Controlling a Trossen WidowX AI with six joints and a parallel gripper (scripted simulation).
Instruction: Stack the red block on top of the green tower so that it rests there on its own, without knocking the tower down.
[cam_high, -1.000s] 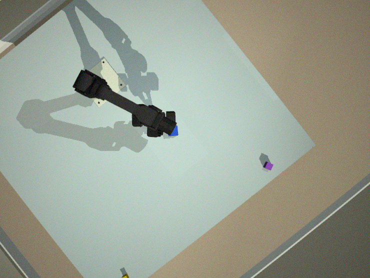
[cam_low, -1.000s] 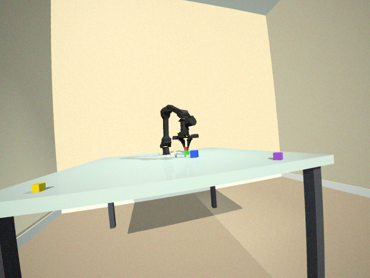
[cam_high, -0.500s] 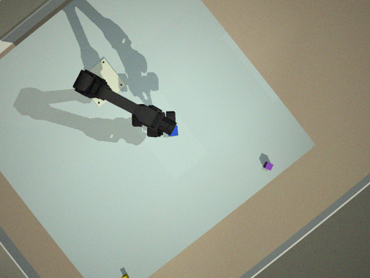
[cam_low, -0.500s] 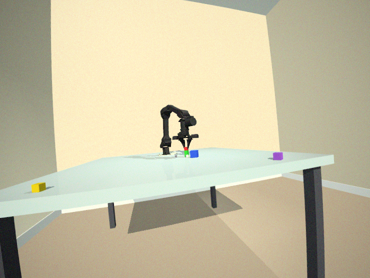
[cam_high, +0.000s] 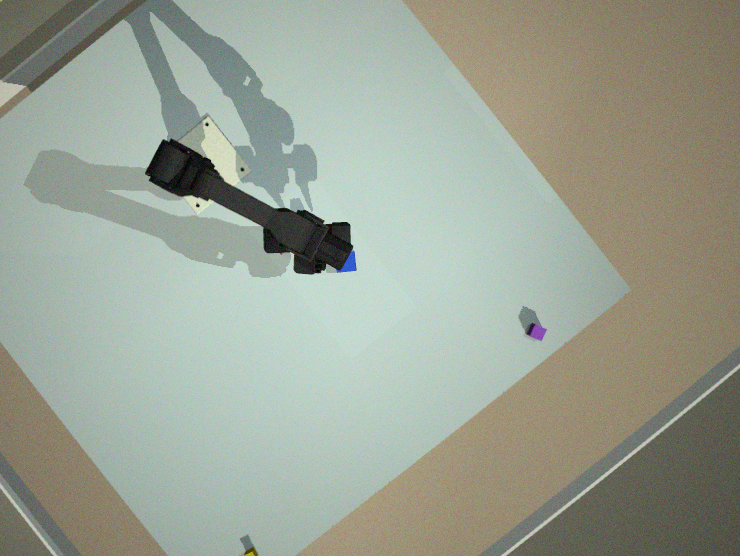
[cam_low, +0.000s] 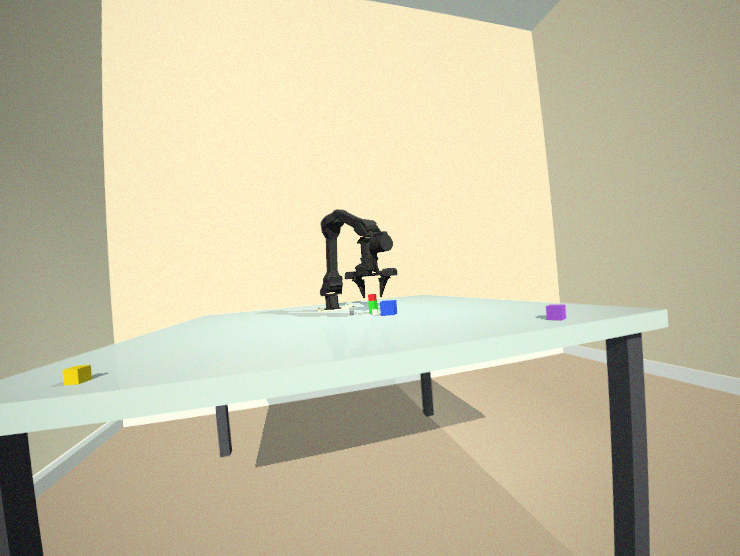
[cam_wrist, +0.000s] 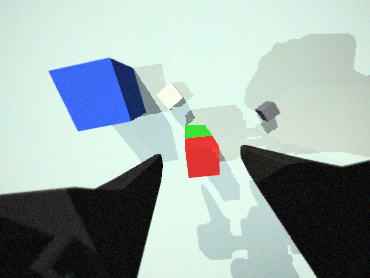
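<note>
The red block (cam_low: 372, 297) (cam_wrist: 202, 157) sits upright on top of the green tower (cam_low: 372, 307) (cam_wrist: 198, 131), which stands on the table. My gripper (cam_low: 372, 297) (cam_wrist: 200, 155) is open and empty. Its fingertips are apart on either side of the red block at about its height or slightly above, with a gap on both sides in the wrist view. In the top view the arm hides the red block and the tower.
A larger blue block (cam_high: 348, 263) (cam_low: 388, 307) (cam_wrist: 92, 95) stands close beside the tower. A small white block (cam_wrist: 170, 96) and a small grey block (cam_low: 351, 312) (cam_wrist: 268, 110) lie nearby. A purple block (cam_high: 537, 332) (cam_low: 555, 312) and a yellow block (cam_high: 250, 552) (cam_low: 77, 374) lie far off near the table edges.
</note>
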